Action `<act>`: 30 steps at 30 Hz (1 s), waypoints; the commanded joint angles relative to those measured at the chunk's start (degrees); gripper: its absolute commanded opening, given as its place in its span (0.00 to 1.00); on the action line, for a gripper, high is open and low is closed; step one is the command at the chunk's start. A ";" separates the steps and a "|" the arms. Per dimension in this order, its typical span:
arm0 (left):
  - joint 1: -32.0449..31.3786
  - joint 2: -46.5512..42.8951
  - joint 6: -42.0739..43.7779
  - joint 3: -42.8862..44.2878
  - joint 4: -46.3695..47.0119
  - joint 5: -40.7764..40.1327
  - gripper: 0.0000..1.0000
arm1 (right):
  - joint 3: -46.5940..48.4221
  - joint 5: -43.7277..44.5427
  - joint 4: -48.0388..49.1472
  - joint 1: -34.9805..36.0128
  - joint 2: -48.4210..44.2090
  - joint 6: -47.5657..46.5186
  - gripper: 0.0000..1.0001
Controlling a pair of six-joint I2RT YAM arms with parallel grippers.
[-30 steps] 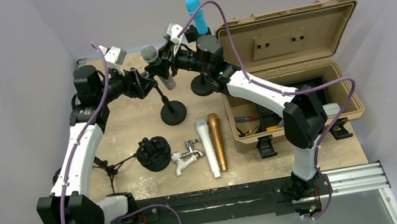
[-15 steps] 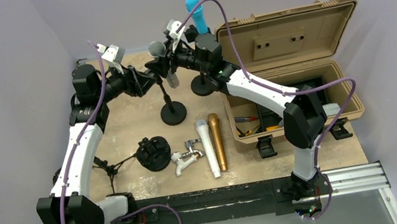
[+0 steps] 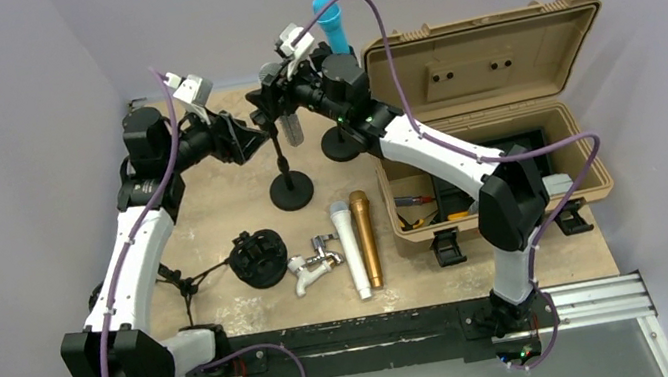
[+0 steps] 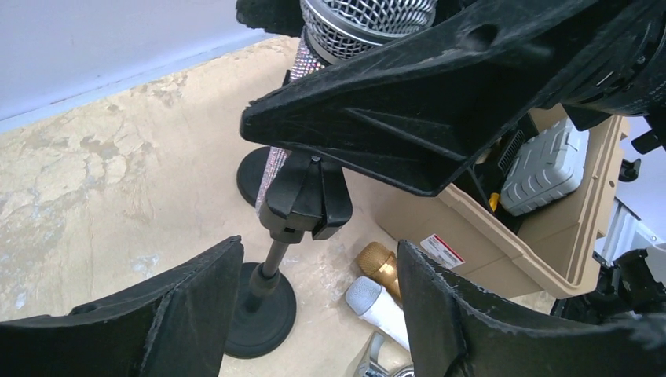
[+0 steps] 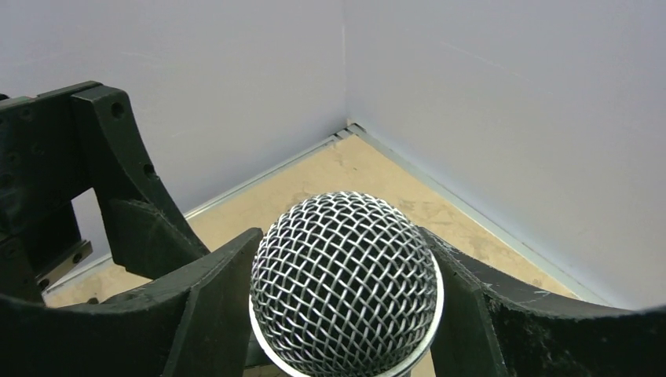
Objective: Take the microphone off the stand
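Microphone [image 5: 344,283] hangs aloft over the far middle of the surface [image 4: 118,173]. Its mesh head is just above the open jaws of the right gripper [image 5: 342,259], which stand on both sides of the handle. The stand's clip probably keeps it from slipping through while the glittered handle hangs down.

In the left wrist view the handle is still seated in the clip [image 4: 306,192] of the stand [image 4: 271,267]. I judge it still held in the clip, though the overlap hides any contact.

Lower down, the left gripper [image 4: 318,243] hovers with jaws open, one on each side of the stand's pole without touching it. It seems placed to brace the stand against tipping.

Further out, a gold microphone [image 4: 381,263] and a white microphone [image 4: 369,302] lie beside the open tan case [image 4: 503,236].
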 commanded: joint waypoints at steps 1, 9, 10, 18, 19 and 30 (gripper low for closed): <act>-1.05 -0.22 0.30 2.59 1.86 1.99 0.71 | 2.00 6.91 -0.74 1.50 -3.44 -1.53 0.66; -2.42 0.66 -0.20 4.34 0.24 -1.17 0.71 | 0.68 12.21 -1.06 1.66 -5.59 -1.88 0.59; -2.48 0.89 -0.03 4.71 0.04 -1.76 0.71 | 0.69 12.13 -1.09 1.72 -5.78 -2.31 0.57; -5.04 4.41 5.11 10.11 -8.77 -3.88 0.73 | 1.39 11.07 -1.72 1.72 -5.63 -3.57 0.41; -5.40 4.60 5.51 10.44 -9.89 -4.20 0.74 | 1.48 11.05 -1.82 1.72 -5.36 -3.53 0.44; -8.77 7.95 9.28 12.27 -11.28 -8.30 0.67 | 2.43 9.58 -2.87 1.81 -4.37 -5.53 0.22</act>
